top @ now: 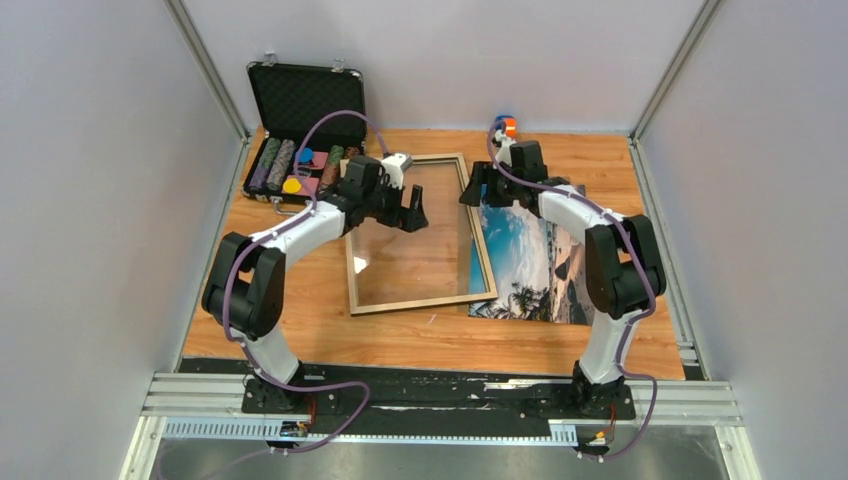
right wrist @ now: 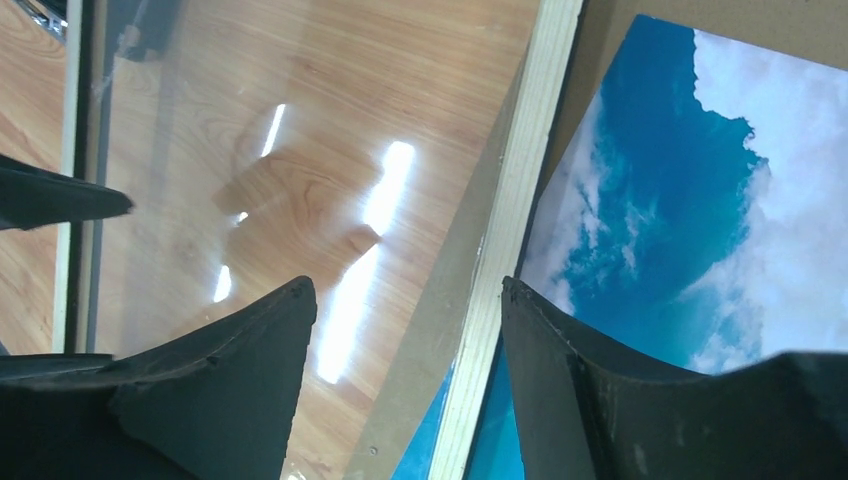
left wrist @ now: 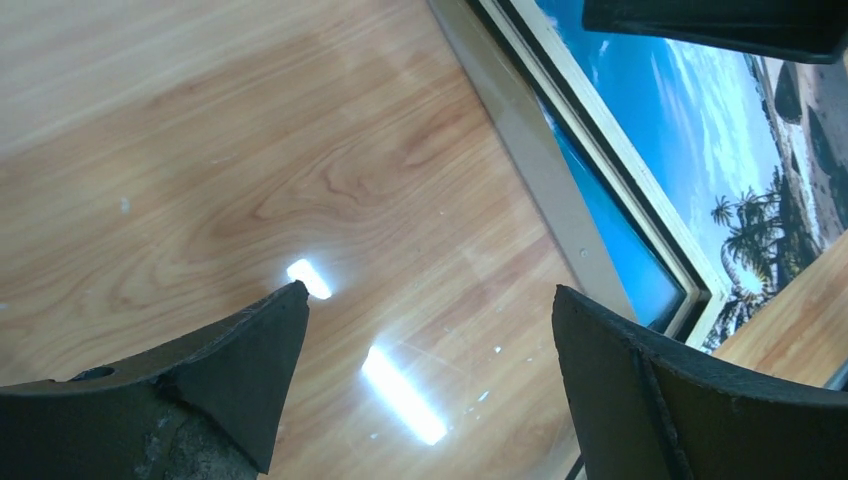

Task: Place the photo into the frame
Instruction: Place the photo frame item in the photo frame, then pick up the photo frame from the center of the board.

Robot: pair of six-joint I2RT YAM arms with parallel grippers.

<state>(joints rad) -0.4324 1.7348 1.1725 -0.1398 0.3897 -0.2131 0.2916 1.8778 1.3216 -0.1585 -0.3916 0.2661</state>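
So, nearest the arm bases, the frame (top: 420,303) is lying flat on the wooden table (top: 400,345). It's thin and rectangular with its pale wood rails facing up, and the clear pane is letting the table grain show through and throwing back bright streaks of glare. The photo (top: 530,262) is lying flat just to its right. It's glossy, with palms and dark rocks at the near end and blue sky with white clouds further back, and its left edge is tucking under the frame's right rail.

Further in, the left gripper (left wrist: 430,292) is hanging over the pane, jaws spread wide, pinching nothing. The right gripper (right wrist: 405,288) is sitting near the far end of that right rail with its jaws apart, straddling it, one finger over glass and the other over sky. Can't tell if it's touching the rail. Way back left, a black chip case (top: 305,100) is standing open.
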